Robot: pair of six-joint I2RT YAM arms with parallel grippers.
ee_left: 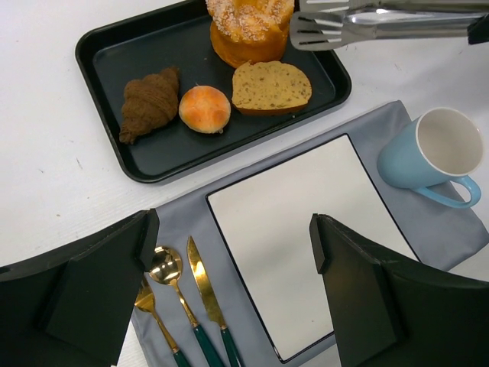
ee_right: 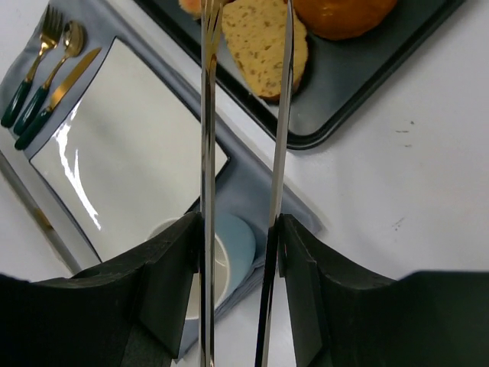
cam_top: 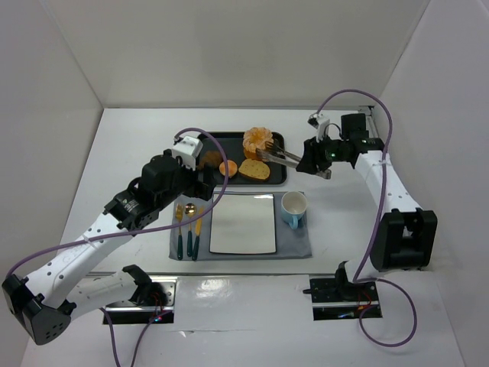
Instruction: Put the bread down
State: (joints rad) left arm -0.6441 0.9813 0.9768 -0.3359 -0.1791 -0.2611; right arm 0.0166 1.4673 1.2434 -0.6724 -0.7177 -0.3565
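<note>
The bread [ee_left: 271, 88] lies flat on the black tray [ee_left: 114, 61], not yet lifted. Its far edge is against the tall sugared bun [ee_left: 248, 27] and the round bun [ee_left: 205, 108] sits just beside its left end, with a croissant [ee_left: 149, 103] further left.

My right gripper [ee_right: 241, 237] is clamped on the handles of the metal tongs [ee_left: 382, 23]. The 2 blades stand apart, and from my right wrist they line up over the slice. From my left wrist their tips look nearer the tall bun than the bread, and I cannot tell their height above the tray.

That is my first worry: if I squeeze here, I may catch the bun or shove it against the slice. The slice is flat on the tray, so the blades could skate over the top or pinch only crust, and it would drop. The round bun might also roll if the slice is dragged.

I take the white plate [ee_left: 290, 199] on the grey placemat [ee_left: 176, 214] as the target. My left gripper [ee_left: 229, 237] hangs just beyond its back left corner with fingers spread and holding nothing — near where the tongs would come in, so the 2 could collide.

The blue mug [ee_left: 432, 149] stands just beside the plate on my right arm's side, and a low swing could knock it. The cutlery [ee_left: 202, 287] lies on the plate's other side, less exposed.
</note>
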